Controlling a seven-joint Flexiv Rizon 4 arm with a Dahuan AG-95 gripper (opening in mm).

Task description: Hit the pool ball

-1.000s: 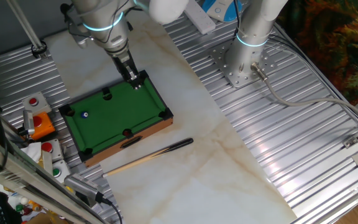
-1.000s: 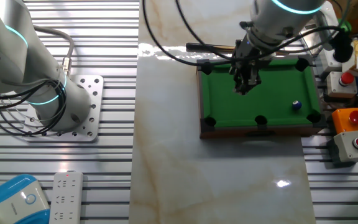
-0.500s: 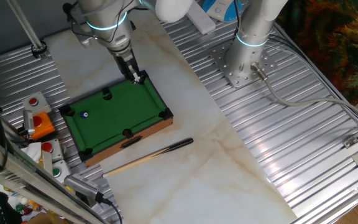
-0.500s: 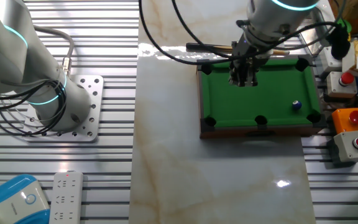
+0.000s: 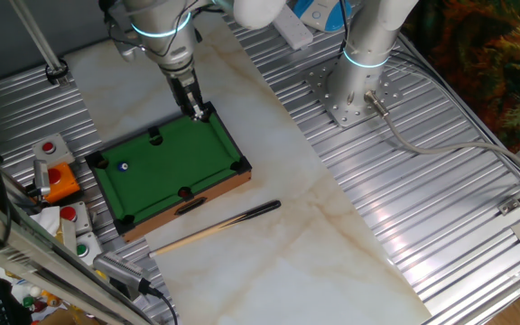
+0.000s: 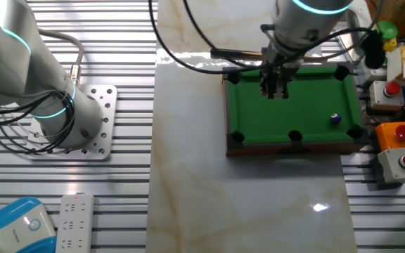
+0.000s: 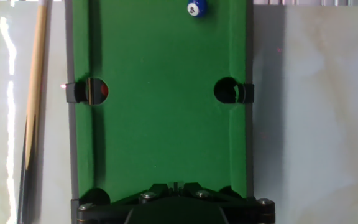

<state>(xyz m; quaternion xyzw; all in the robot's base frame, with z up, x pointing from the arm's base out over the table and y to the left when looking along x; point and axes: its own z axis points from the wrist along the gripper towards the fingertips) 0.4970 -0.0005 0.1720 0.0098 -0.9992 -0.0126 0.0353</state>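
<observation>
The claw (image 6: pixel 273 90) is closed; its fingertips are together above the miniature pool table (image 5: pixel 197 153). The pool ball (image 7: pixel 195 9) is partly cropped, and the cue (image 5: pixel 215 227) lies on the marble bench (image 5: pixel 332 244).

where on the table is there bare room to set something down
The marble is bare between the cue and the grooved metal on the far arm's side. The strip between the pool table and that arm's base plate is also free. It is crowded by the button boxes, and the pincer hangs over the felt's end.
</observation>
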